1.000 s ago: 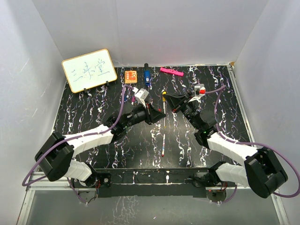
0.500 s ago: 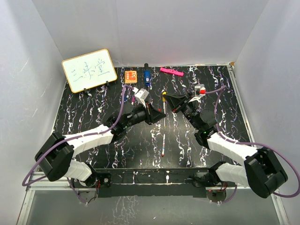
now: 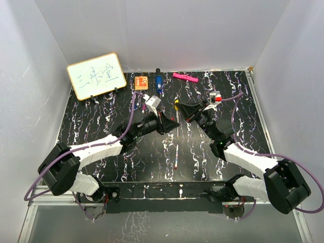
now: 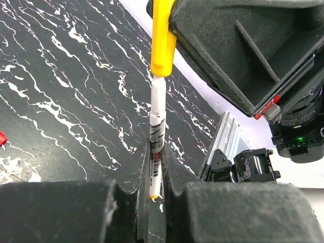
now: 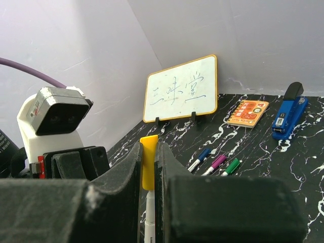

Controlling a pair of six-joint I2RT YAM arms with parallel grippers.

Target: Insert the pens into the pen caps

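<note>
tabletop (image 3: 101,114): black, white-veined.
left jaws: pinched white pen (image 4: 157,116).
right jaws: pinched yellow cap (image 5: 148,162) at pen's end.

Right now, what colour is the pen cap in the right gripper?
Yellow; pen cap shows best in left wrist view.

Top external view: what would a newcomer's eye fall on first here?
At the centre, the left claw grips a white pen, whose top end sits in the yellow cap pinched by the right claw. Behind, at far left, stands a whiteboard with blue writing.
</note>
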